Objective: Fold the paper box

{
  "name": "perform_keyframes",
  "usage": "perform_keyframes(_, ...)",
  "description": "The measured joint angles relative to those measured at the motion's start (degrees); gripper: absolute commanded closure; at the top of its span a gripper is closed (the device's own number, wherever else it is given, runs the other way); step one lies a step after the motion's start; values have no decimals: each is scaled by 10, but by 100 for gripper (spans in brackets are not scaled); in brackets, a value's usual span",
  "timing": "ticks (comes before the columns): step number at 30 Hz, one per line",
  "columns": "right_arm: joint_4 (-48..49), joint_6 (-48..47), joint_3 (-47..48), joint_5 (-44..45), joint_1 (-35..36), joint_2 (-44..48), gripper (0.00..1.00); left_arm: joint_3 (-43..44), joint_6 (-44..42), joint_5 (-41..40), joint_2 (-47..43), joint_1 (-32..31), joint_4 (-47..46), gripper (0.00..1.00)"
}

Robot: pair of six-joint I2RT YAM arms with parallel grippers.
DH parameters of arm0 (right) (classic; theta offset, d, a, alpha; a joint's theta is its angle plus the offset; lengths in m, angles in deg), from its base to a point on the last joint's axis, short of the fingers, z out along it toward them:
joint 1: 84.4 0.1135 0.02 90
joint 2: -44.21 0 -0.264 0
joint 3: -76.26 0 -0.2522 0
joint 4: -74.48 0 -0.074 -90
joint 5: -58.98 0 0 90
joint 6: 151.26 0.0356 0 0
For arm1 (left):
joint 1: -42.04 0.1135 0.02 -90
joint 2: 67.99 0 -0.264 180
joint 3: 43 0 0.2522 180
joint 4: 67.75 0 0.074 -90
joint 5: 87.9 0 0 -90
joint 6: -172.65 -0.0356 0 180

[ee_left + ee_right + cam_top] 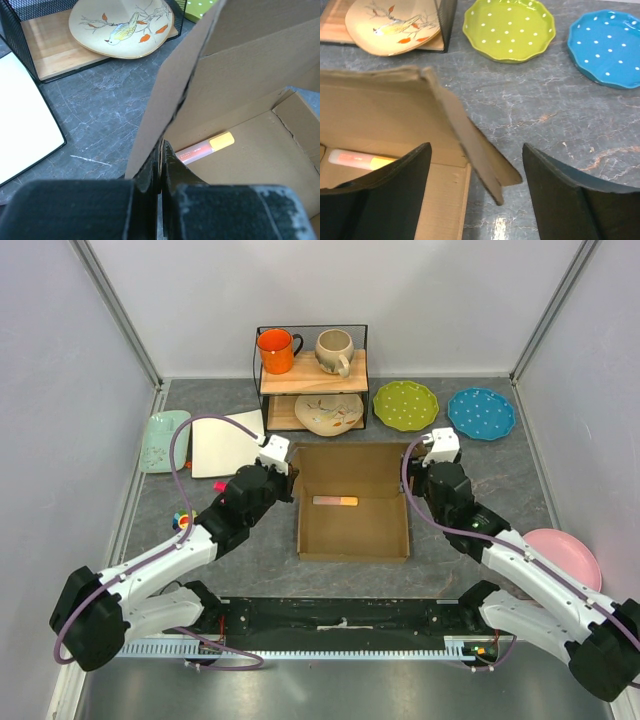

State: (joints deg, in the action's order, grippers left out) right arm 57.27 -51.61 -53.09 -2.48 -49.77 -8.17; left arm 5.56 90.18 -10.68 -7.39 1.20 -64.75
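Note:
The brown cardboard paper box (353, 525) lies open at the table's middle, its lid panel at the back. A pink and yellow marker (335, 501) lies inside it. My left gripper (290, 480) is at the box's back left corner, shut on the upright left side flap (170, 95). My right gripper (412, 480) is at the back right corner, open, with the right side flap (475, 145) leaning between its fingers and touching neither. The marker also shows in the left wrist view (207, 146) and the right wrist view (362, 160).
A wire shelf (310, 370) behind the box holds an orange mug (277, 350), a beige mug (335, 350) and a bird plate (328, 413). Green plate (405, 405), blue plate (481, 413), pink plate (565, 555), white square plate (222, 443) and pale green dish (163, 440) surround.

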Motion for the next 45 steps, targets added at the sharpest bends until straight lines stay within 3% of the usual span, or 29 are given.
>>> perform_keyframes(2, 0, 1, 0, -15, 0, -6, 32, 1, 0, 2, 1, 0, 0, 98)
perform_keyframes(3, 0, 2, 0, -21, 0, -7, 44, 1, 0, 3, 1, 0, 0, 98)
perform_keyframes(6, 0, 7, 0, -36, 0, -6, 64, 1, 0, 6, 2, 0, 0, 98)
perform_keyframes(15, -1, 34, -20, -48, 0, 12, 86, -5, 7, 10, 5, 0, -19, 98)
perform_keyframes(27, 6, 96, -41, -3, 35, 26, 99, -63, 42, -29, 1, -24, -124, 98)
perform_keyframes(35, -20, 131, -18, 21, 60, 9, 100, -70, 50, -69, 1, -35, -134, 98)
perform_keyframes(45, 68, 140, -126, 28, 78, 96, 99, -116, 75, -74, -24, -48, -187, 94)
